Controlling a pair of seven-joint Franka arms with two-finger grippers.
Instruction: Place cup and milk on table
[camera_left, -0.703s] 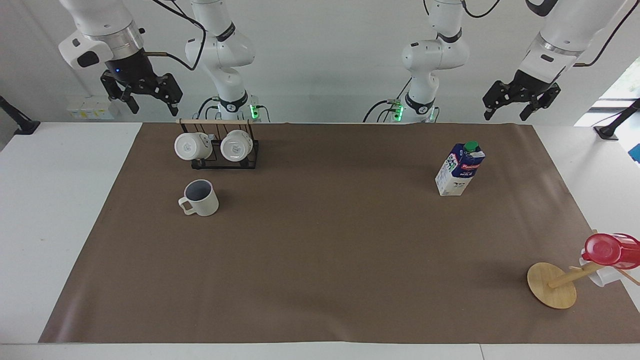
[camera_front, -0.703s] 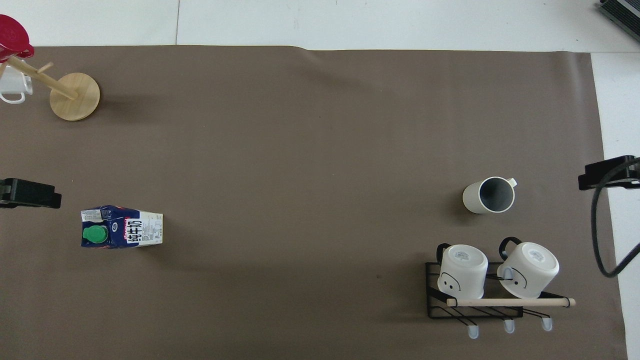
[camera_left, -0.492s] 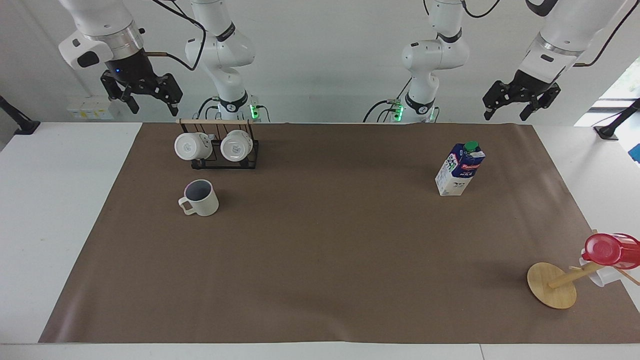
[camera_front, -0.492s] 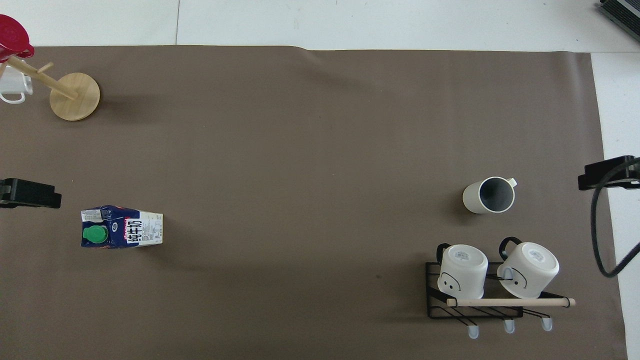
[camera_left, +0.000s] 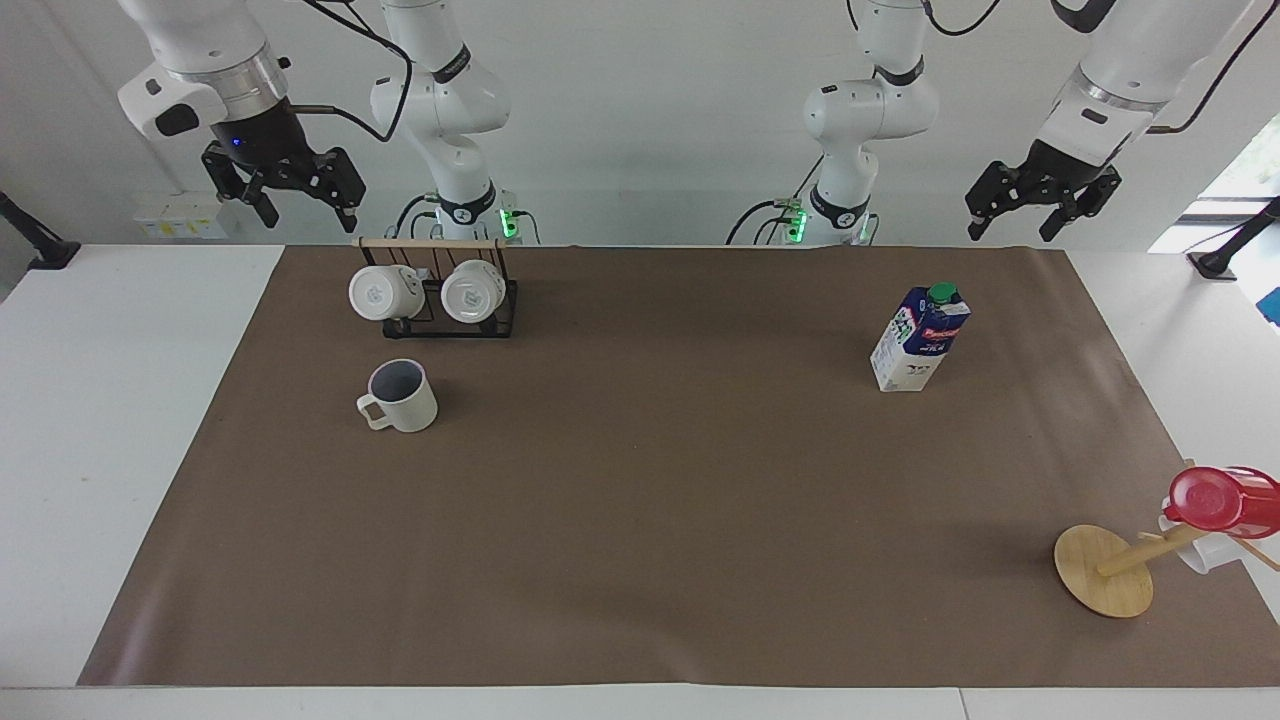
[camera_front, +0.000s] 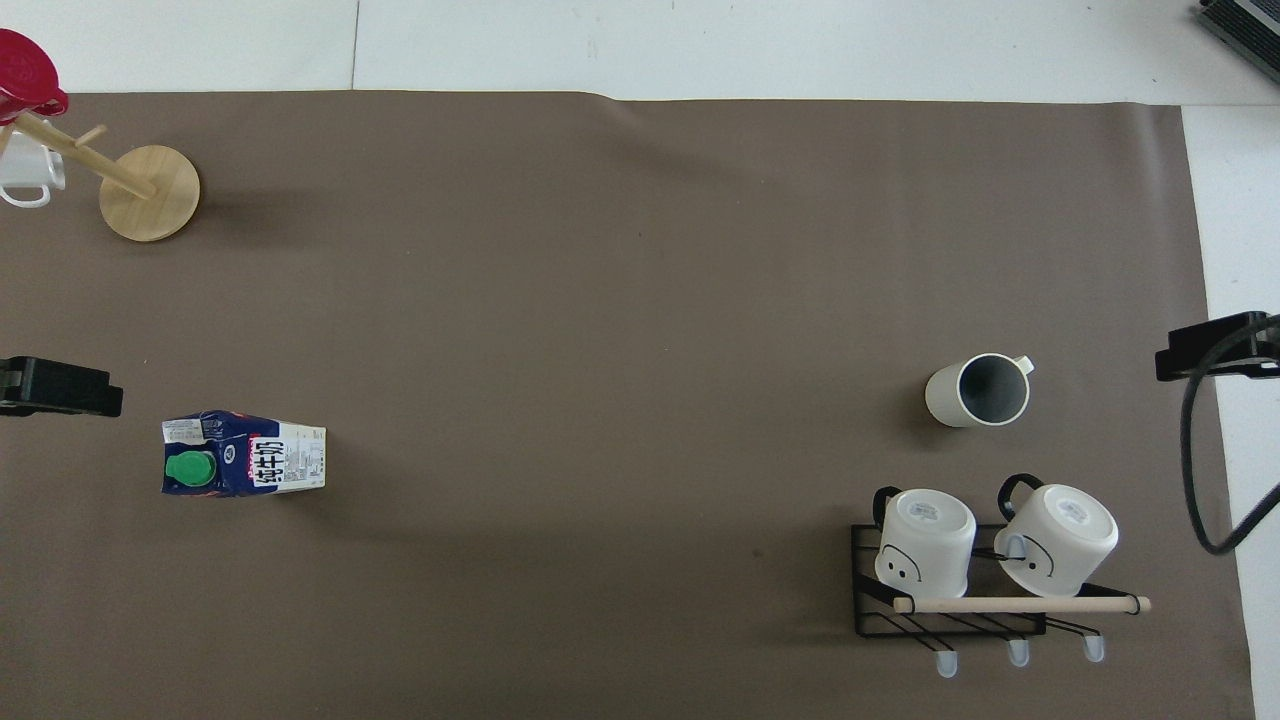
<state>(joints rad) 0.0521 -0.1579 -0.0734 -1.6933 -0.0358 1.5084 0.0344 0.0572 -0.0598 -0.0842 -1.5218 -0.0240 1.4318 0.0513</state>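
The off-white ribbed cup (camera_left: 400, 396) (camera_front: 978, 390) stands upright on the brown paper of the table (camera_left: 650, 520), just farther from the robots than the mug rack. The milk (camera_left: 921, 338) (camera_front: 245, 456) stands upright toward the left arm's end. My right gripper (camera_left: 304, 212) hangs open and empty, high over the table edge near the rack. My left gripper (camera_left: 1012, 230) hangs open and empty, high over the table edge near the milk. Neither touches anything. In the overhead view only a black part of each shows, the left gripper (camera_front: 60, 387) and the right gripper (camera_front: 1215, 348).
A black wire rack (camera_left: 440, 318) (camera_front: 865, 590) with a wooden bar holds two glossy white mugs (camera_left: 378, 292) (camera_front: 925, 540). A wooden mug tree (camera_left: 1103, 572) (camera_front: 150, 192) with a red cup (camera_left: 1222, 500) and a white one stands at the left arm's end, far from the robots.
My right gripper has not moved. The cup, the milk and the left gripper have not moved.
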